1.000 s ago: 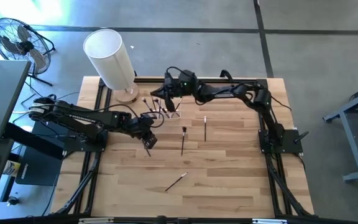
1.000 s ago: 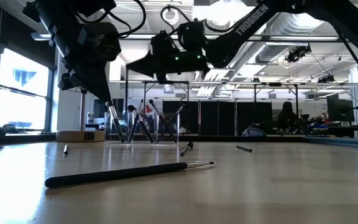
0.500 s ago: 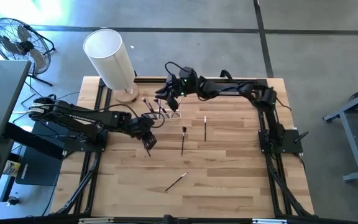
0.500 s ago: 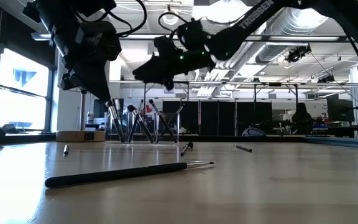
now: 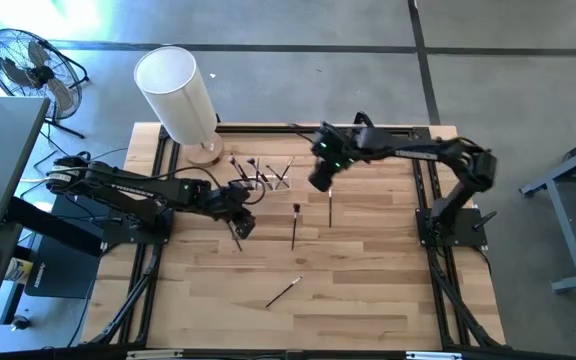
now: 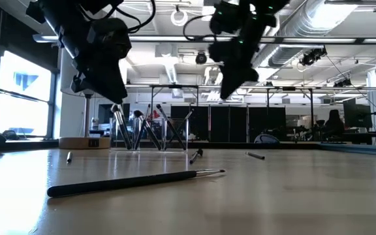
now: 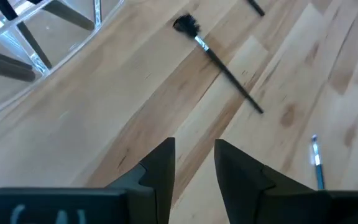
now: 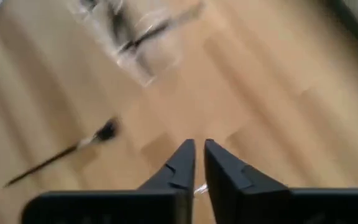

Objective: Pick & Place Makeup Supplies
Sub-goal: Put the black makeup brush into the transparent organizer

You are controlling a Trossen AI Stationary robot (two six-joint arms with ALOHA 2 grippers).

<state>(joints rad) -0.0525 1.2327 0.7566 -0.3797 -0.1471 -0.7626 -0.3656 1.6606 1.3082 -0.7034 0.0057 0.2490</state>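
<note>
Several thin makeup brushes stand tilted in a small clear holder [image 5: 265, 172] at the table's far middle. Others lie flat on the wood: a dark one with a black tuft [image 5: 295, 226], a pale-tipped one [image 5: 330, 205], one nearer the front [image 5: 284, 292], and a short dark one [image 5: 238, 240] beside my left gripper. My left gripper [image 7: 194, 155] hangs low, left of the tufted brush [image 7: 219, 65], open with nothing between its fingers. My right gripper [image 5: 318, 182] is raised, right of the holder, over the pale-tipped brush. Its fingers [image 8: 199, 152] stand a narrow slit apart with nothing between them.
A tall white cylinder [image 5: 178, 92] on a round wooden base stands at the far left corner. Black rails [image 5: 158, 160] run along the table's left, right and far edges. The near half of the table holds only the front brush. A fan [image 5: 28, 65] stands off the table.
My right gripper has drawn away from above the clear holder, going down and toward the table's right edge, and its arm has swung out with it. The brushes in the holder and on the table lie as before.
</note>
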